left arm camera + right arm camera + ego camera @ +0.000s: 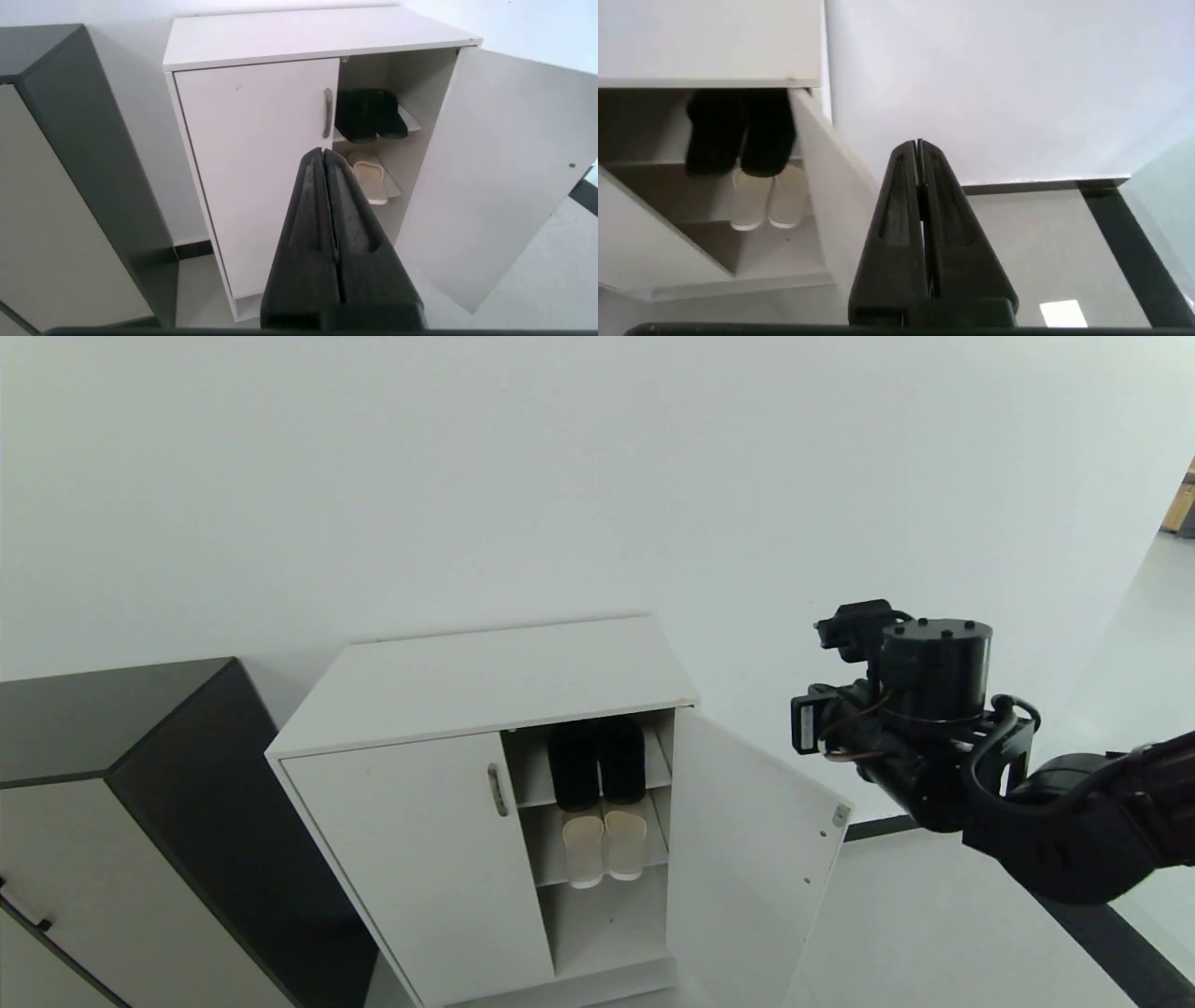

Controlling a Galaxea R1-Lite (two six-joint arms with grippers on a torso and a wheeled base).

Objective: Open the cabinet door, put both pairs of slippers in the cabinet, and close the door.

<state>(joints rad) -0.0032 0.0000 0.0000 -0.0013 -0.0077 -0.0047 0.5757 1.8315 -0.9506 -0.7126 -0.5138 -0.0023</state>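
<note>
The white cabinet (485,677) stands against the wall with its right door (747,859) swung open and its left door (411,859) closed. Black slippers (597,761) lie on the upper shelf, white slippers (605,845) on the shelf below. My right gripper (920,154) hangs shut and empty in the air, to the right of the open door (827,177); the right arm's wrist (924,709) shows in the head view. My left gripper (324,159) is shut with nothing in it, in front of the closed left door (257,159). The black slippers (372,112) and white slippers (374,179) show past it.
A black and beige cabinet (103,803) stands close on the left of the white one. A dark baseboard strip (1102,933) runs along the floor on the right. Open floor (934,933) lies right of the open door.
</note>
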